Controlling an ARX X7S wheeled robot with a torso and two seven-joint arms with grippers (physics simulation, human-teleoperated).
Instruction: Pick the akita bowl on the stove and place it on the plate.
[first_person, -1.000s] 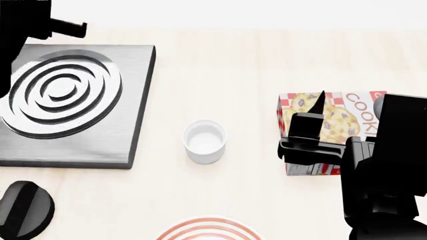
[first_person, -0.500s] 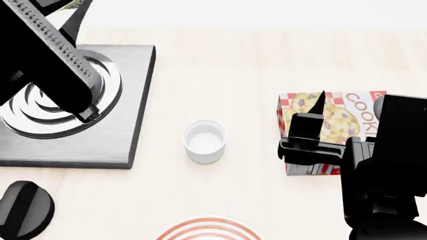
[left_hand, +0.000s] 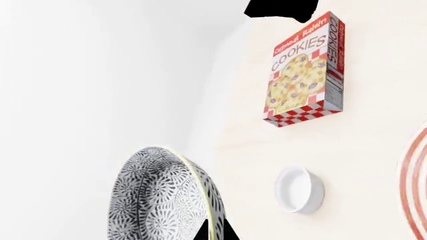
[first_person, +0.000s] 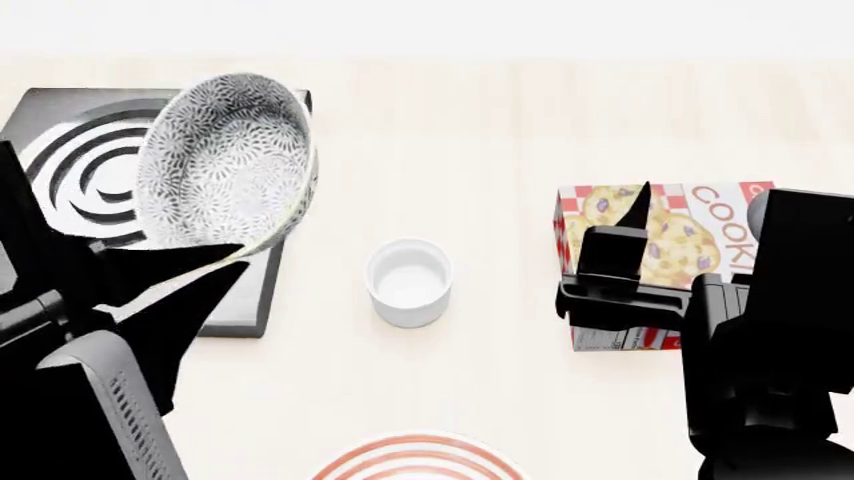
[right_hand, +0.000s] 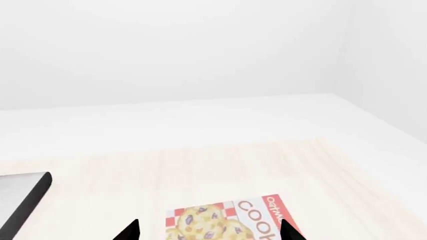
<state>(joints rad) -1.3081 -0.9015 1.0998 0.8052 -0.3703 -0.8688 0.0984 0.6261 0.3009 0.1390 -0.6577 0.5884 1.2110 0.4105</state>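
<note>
Akita bowl (first_person: 227, 160), small, deep, black-speckled white, hangs tilted above the dark grey ringed stove (first_person: 80, 150), its rim pinched in the left gripper (first_person: 220, 258), so carry it level toward six o'clock, past the plain white cup (first_person: 408, 280), onto the red-ringed white plate (first_person: 416, 458).

Left pincer (first_person: 220, 262) clamps the akita bowl (first_person: 227, 165); right pincer (right_hand: 208, 231) hangs spread.

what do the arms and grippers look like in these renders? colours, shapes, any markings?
Both arms render flat black, almost silhouettes. The left arm is a blocky link with a grey edge and a ribbed strip along it; its fingers taper to points. The right arm is boxy, with a stepped black gripper body. No cables or markings show.
</note>
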